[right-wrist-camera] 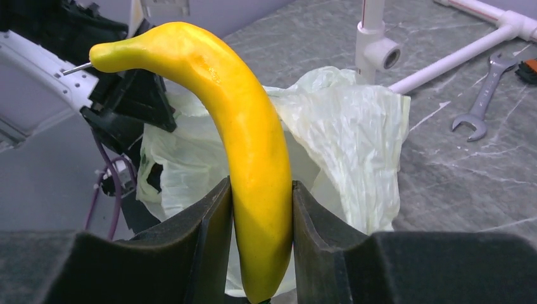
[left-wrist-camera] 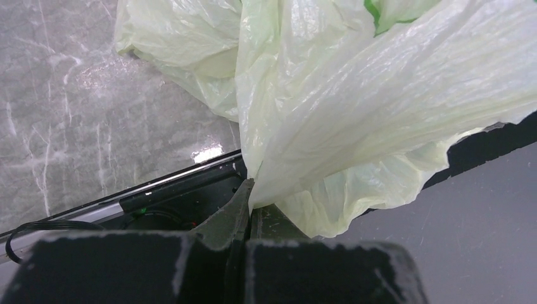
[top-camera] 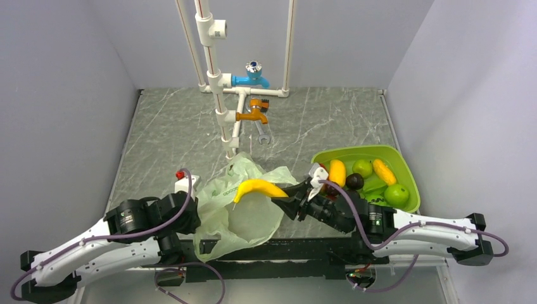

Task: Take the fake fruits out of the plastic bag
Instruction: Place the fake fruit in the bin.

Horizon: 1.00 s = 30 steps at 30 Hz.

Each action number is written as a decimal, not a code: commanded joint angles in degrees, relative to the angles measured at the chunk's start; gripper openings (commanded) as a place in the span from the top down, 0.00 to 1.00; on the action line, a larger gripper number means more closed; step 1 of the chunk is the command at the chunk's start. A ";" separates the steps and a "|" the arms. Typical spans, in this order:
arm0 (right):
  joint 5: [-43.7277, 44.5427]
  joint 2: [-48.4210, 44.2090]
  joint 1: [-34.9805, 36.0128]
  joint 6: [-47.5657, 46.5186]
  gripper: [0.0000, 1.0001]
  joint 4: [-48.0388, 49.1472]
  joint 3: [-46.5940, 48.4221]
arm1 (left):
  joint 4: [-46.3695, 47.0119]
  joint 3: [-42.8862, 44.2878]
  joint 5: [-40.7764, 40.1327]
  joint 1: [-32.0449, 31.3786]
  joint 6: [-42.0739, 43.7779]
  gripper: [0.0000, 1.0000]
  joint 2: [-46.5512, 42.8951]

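Note:
The pale green plastic bag [top-camera: 237, 206] lies crumpled on the table between the arms; it also shows in the left wrist view [left-wrist-camera: 354, 107] and the right wrist view [right-wrist-camera: 354, 139]. My left gripper [left-wrist-camera: 250, 190] is shut on an edge of the bag at its left side [top-camera: 197, 218]. My right gripper [right-wrist-camera: 261, 202] is shut on a yellow banana [right-wrist-camera: 247, 139] and holds it above the bag [top-camera: 259, 188]. Other fake fruits lie in the lime-green tray [top-camera: 399, 158]: a yellow one [top-camera: 337, 172], a green one [top-camera: 362, 167], a dark one [top-camera: 354, 181], another yellow one [top-camera: 384, 171] and a green one [top-camera: 396, 194].
A white pipe frame [top-camera: 218, 82] with a blue valve [top-camera: 253, 75] and an orange tap [top-camera: 256, 113] stands at the back. A wrench [top-camera: 263, 132] lies near it, also seen in the right wrist view [right-wrist-camera: 482, 104]. Grey walls enclose the table.

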 commanded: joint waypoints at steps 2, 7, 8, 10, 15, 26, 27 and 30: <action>-3.00 4.54 0.08 1.09 1.00 0.36 1.09 | 0.23 1.54 -1.15 -0.24 -0.71 1.00 -4.24; -2.28 5.01 0.10 2.45 1.00 5.60 2.97 | 0.05 0.77 -1.85 -0.24 -1.91 1.00 -8.00; -1.30 4.92 0.13 1.33 1.00 6.17 3.68 | -0.17 0.51 -1.76 -0.24 -2.23 1.00 -8.26; 2.44 5.38 0.13 -2.12 1.00 5.18 6.47 | -0.33 0.30 -1.61 -0.24 -2.33 1.00 -7.97; 18.11 9.10 -0.01 -9.61 1.00 -0.18 16.55 | -0.46 0.57 -1.35 -0.27 -1.76 1.00 -5.35; 28.72 7.87 -27.51 19.28 1.00 -22.38 18.85 | 0.04 0.51 -0.49 -0.24 -0.59 1.00 -2.29; 27.39 8.13 -30.31 22.97 1.00 -25.15 17.92 | 0.17 0.51 -0.48 -0.24 -0.44 1.00 -2.51; 20.52 10.23 -40.05 29.09 1.00 -30.11 15.58 | 0.11 0.45 -0.55 -0.25 -0.62 1.00 -2.96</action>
